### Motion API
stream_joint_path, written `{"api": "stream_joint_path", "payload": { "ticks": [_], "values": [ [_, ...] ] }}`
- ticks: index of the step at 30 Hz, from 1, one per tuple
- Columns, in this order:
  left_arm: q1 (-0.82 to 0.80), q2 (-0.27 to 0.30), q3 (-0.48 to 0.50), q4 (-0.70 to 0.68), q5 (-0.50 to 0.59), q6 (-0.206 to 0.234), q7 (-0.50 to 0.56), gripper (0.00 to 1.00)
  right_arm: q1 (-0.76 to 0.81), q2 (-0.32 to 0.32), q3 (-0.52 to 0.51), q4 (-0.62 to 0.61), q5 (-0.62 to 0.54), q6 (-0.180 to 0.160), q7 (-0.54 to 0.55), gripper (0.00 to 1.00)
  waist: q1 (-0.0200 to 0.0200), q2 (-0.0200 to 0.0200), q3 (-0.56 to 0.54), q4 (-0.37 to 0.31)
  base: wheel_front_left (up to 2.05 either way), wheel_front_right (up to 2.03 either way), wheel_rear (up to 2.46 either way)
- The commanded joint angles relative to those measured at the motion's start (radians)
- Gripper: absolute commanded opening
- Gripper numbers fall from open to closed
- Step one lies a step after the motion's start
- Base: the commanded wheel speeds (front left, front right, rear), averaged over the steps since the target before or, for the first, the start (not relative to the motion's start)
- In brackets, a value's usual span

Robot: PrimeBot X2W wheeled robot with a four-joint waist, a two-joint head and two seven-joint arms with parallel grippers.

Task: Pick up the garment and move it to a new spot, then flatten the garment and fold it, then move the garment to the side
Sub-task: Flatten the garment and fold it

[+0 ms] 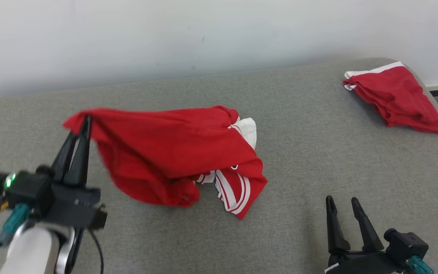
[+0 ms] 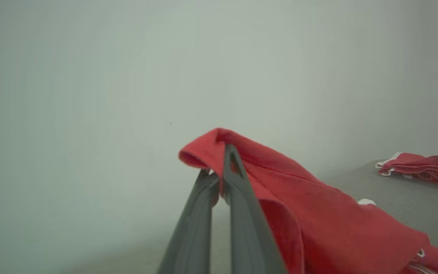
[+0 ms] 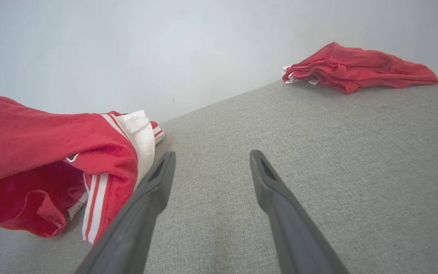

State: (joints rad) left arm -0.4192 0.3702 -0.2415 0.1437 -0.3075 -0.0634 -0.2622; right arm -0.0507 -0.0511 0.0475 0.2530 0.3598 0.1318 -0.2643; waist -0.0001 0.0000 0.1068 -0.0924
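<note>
While the head view has the left gripper [image 1: 86,118] pinching an edge of the red garment [image 1: 173,152] above the grey cushion [image 1: 318,152], the right gripper [image 1: 342,201] stands splayed over it. Left wrist view: fingers [image 2: 242,220] clamp the red garment [image 2: 337,228]. Right wrist view: the red garment [image 3: 32,133] slumps on the grey cushion [image 3: 337,160].

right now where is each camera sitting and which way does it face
head view: on the head, facing forward and down at the grey surface; left gripper pinches the red garment, right gripper open
left wrist view: on the left wrist, along its shut fingers toward the wall
right wrist view: on the right wrist, low over the surface, along its spread fingers
shared: all show the red garment and the other garment
</note>
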Motion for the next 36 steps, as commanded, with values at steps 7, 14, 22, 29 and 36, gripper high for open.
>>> {"api": "stream_joint_path", "payload": {
  "ticks": [7, 14, 22, 29, 36],
  "values": [
    [0.244, -0.005, 0.078, 0.009, -0.054, 0.057, -0.002, 0.0, 0.009, 0.001, 0.005, 0.006, -0.006, -0.003, -0.001, 1.0, 0.0001, 0.0, 0.002, 0.011, 0.0, 0.0, 0.0],
    [0.373, -0.064, 0.139, 0.043, -0.068, 0.055, -0.002, 0.0, 0.016, 0.001, -0.01, 0.006, -0.023, -0.003, -0.001, 1.0, 0.0001, 0.0, 0.008, 0.037, 0.0, 0.0, 0.0],
    [0.35, -0.115, 0.176, 0.106, -0.04, 0.01, -0.002, 0.0, -0.001, 0.001, -0.011, 0.006, -0.029, -0.003, -0.001, 1.0, 0.0001, 0.0, 0.01, 0.067, 0.0, 0.0, 0.0],
    [0.358, -0.183, 0.231, 0.147, -0.01, -0.018, -0.002, 1.0, 0.004, 0.001, -0.013, 0.007, -0.029, -0.003, -0.001, 1.0, 0.0001, 0.0, 0.004, 0.105, 0.0, 0.0, 0.0],
    [0.419, -0.288, 0.288, 0.085, 0.039, -0.04, -0.002, 1.0, -0.005, 0.001, -0.02, 0.009, -0.04, -0.003, -0.001, 1.0, 0.0001, 0.0, 0.004, 0.144, 0.0, 0.0, 0.0]
  ]
}}
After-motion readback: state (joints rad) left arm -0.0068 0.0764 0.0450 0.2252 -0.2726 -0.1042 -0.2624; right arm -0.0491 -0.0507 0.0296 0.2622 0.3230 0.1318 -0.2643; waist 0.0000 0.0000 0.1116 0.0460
